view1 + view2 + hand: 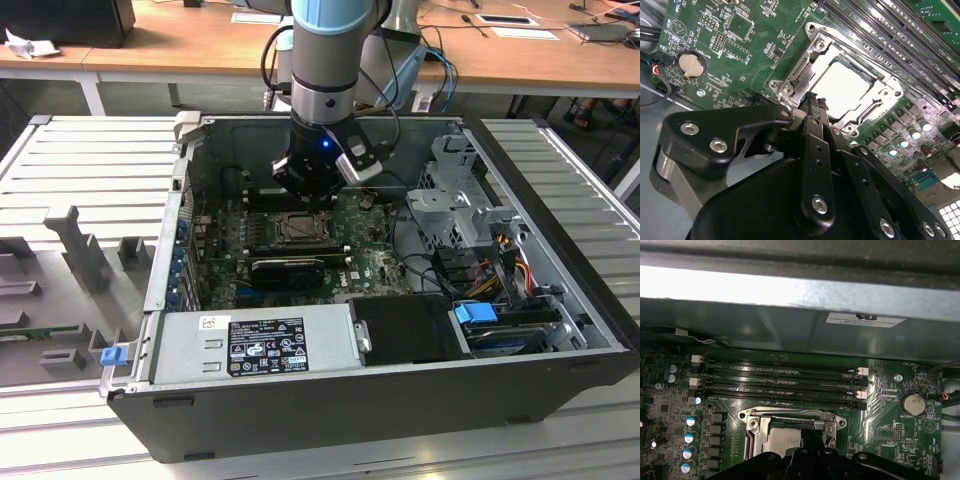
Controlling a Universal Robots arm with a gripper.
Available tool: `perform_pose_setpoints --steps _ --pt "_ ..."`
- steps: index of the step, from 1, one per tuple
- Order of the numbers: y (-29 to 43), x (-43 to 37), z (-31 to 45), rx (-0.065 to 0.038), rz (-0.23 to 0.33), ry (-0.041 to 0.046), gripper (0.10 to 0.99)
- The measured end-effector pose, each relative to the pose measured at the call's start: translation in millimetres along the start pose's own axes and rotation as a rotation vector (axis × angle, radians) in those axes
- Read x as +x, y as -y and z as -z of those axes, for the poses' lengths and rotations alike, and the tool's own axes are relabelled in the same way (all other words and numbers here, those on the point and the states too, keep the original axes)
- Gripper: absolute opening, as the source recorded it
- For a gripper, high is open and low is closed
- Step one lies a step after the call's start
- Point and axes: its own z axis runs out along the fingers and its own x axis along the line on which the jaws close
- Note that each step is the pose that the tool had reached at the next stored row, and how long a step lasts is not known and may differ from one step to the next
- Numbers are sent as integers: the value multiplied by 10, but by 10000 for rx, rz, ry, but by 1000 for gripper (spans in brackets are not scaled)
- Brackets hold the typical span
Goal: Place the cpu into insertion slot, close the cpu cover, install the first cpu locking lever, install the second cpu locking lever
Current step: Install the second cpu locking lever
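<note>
Setting: wooden desks (150, 40) run across the top of the exterior view; a ribbed grey platform (80, 170) carries an open computer case (400, 400) at frame centre.
Arm: the robot arm (325, 60) descends from the top centre of the exterior view into the case, above the motherboard (370, 265).
Gripper: the gripper (814, 102) sits at centre in the second wrist view, its fingers drawn together to a narrow tip with no visible gap, holding nothing; the tip is at the near edge of the socket frame.
Insertion slot: the insertion slot (840, 85), silver-rimmed, lies right of centre in the second wrist view and at lower centre in the first wrist view (790, 427).
Cpu: the cpu (844, 87) lies flat inside the slot, its pale metal top showing.
Cpu cover: the cpu cover (805, 75) appears to lie down around the chip, its window framing the metal top; whether it is fully seated cannot be told.
Memory slots: long black memory slots (785, 385) run beside the socket, toward the case wall.
Coin battery: a coin battery (688, 64) sits at upper left of the second wrist view.
Step in hand: judged as lever work at the socket edge, with the chip already placed.
Next move calls for: a steady push on a thin lever, kept clear of the chip.
</note>
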Motion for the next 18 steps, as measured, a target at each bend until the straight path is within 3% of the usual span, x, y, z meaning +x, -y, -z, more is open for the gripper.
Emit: perform_pose_setpoints --steps 5,13,18 --pt "10 1 12 3 -1 -1 106" --pt "-6 -2 221 0 1 0 106" --pt "44 2 226 1 1 -1 106"
